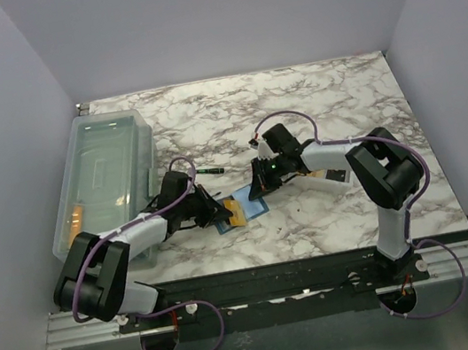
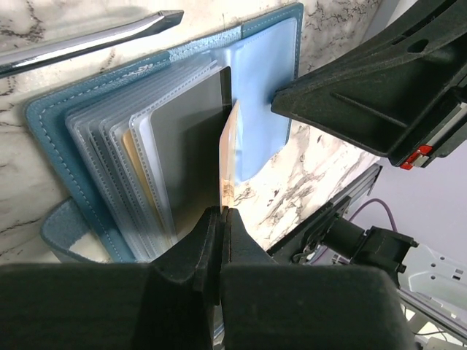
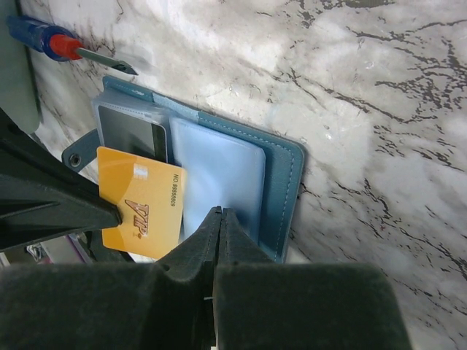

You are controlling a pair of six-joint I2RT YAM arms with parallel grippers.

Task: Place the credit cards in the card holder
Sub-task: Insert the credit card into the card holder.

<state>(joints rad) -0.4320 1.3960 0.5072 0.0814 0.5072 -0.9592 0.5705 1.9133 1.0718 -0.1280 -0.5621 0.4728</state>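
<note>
The card holder [image 1: 254, 209] lies open on the marble counter [image 1: 313, 108] between the two arms. Its teal cover is spread flat and its clear sleeves [image 2: 117, 138] are fanned on one half.

The left end effector [image 2: 221, 219] is pressed together on one credit card [image 3: 139, 208], pinching it by an edge. In the left wrist view the card stands edge-on right at the fingertips. It rises against the innermost sleeve, next to the pale blue pocket [image 3: 219, 175] on the other half. From the right wrist, the card overlaps the sleeve side of the holder and stays within its rim on the left arm's side.

The right end effector [image 3: 217, 215] is also pressed together and holds nothing. Its tip rests on the pale blue pocket, just beside the card.

The golden-orange face of the card carries slanted "VIP" lettering, a small chip graphic and a line reading "NO." followed by digits, mostly eights. I cannot read the last digits with certainty.

A flat-blade screwdriver [image 3: 51, 42] with a blue and red handle lies on the counter just beyond the holder. A clear plastic bin [image 1: 104, 174] sits at the left.
</note>
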